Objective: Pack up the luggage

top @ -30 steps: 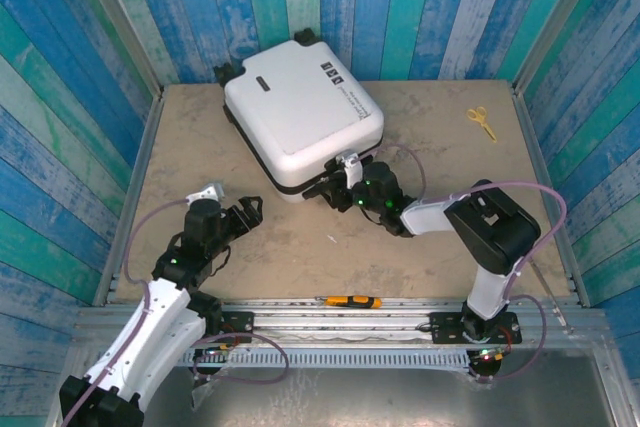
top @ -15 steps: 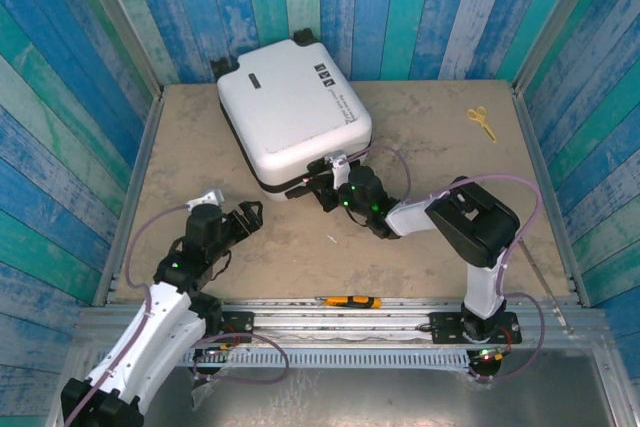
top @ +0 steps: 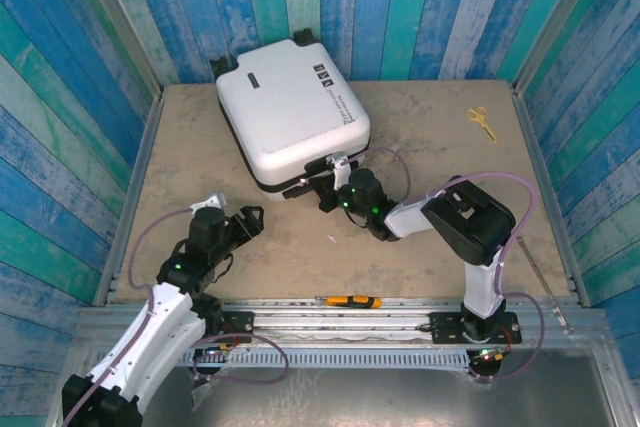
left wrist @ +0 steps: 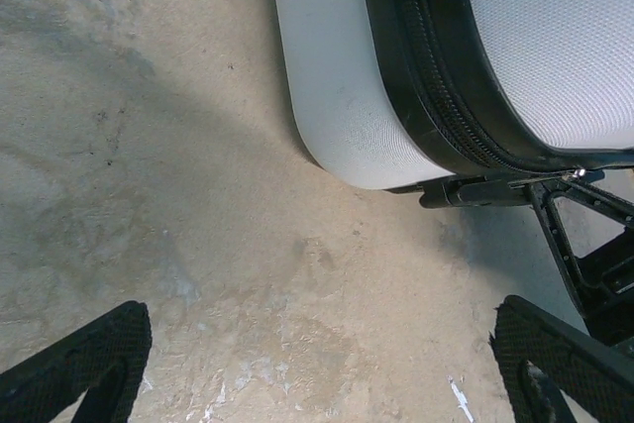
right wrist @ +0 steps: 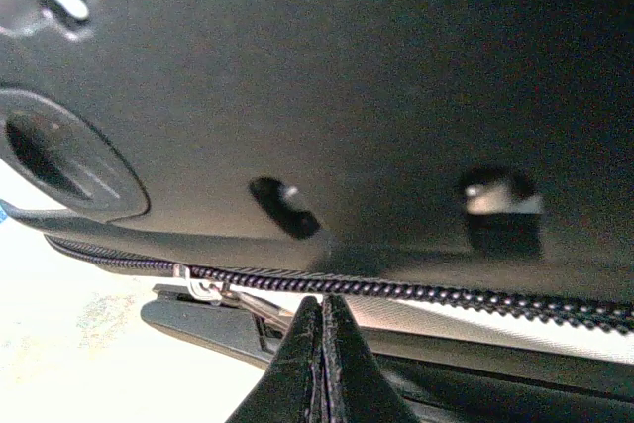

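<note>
The white hard-shell luggage [top: 290, 112] lies closed and flat at the back middle of the table, black wheels toward the wall. My right gripper [top: 327, 187] is at its near corner, shut, fingertips [right wrist: 322, 306] pressed together just under the black zipper line [right wrist: 446, 296]. The metal zipper pull [right wrist: 238, 302] runs from its slider up to the side of the left finger; no metal shows between the fingers. My left gripper [top: 240, 219] hovers low over bare table, open [left wrist: 317, 364], with the luggage corner [left wrist: 347, 126] ahead of it.
Yellow scissors [top: 482, 122] lie at the back right. A yellow-and-black utility knife [top: 348, 301] rests on the near rail. A small white scrap [top: 333, 239] is on the table between the arms. Blue plank walls enclose three sides.
The right gripper pushed left and closed at the luggage's near corner. The luggage slid and turned slightly left. The left arm barely shifted.
</note>
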